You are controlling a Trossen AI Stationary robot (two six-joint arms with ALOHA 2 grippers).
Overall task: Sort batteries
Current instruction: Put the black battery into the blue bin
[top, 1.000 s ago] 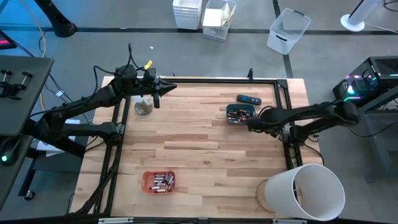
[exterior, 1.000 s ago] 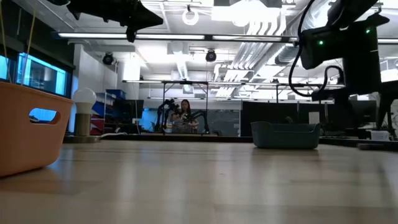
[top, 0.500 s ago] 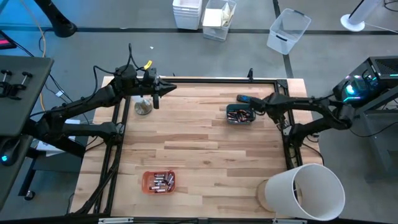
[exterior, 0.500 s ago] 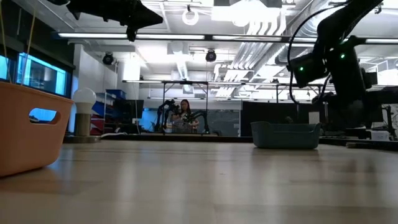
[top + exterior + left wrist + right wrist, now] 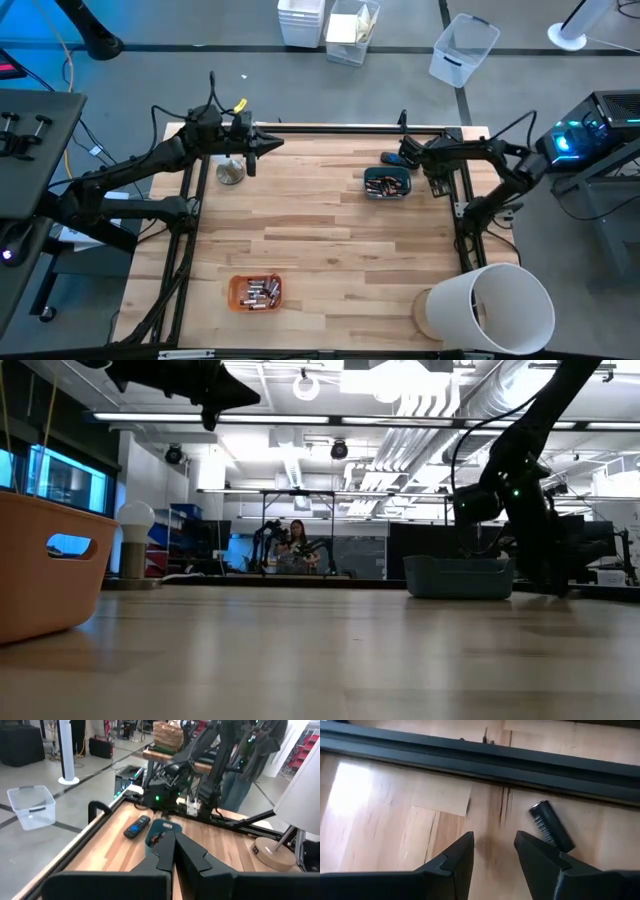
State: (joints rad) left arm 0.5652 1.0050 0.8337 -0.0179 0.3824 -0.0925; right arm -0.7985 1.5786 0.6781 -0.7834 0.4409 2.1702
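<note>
High view: my right gripper [image 5: 408, 153] sits by the far rail, jaws apart and holding nothing

From the table's centre I read it at about 2 o'clock, just beside the dark remote-like bar [image 5: 392, 158] and the small teal bin [image 5: 386, 183] that holds some batteries [image 5: 385, 184]. More batteries lie in the orange tray [image 5: 255, 292] at about 7 o'clock. Through the right wrist camera I see bare wood between the parted fingers [image 5: 455, 860], with a loose dark battery just off to one side. My left gripper [image 5: 274, 142] waits at about 11 o'clock, jaws pressed together, near a small lamp [image 5: 231, 172]. A white-shaded lamp stands at 4 o'clock
</note>
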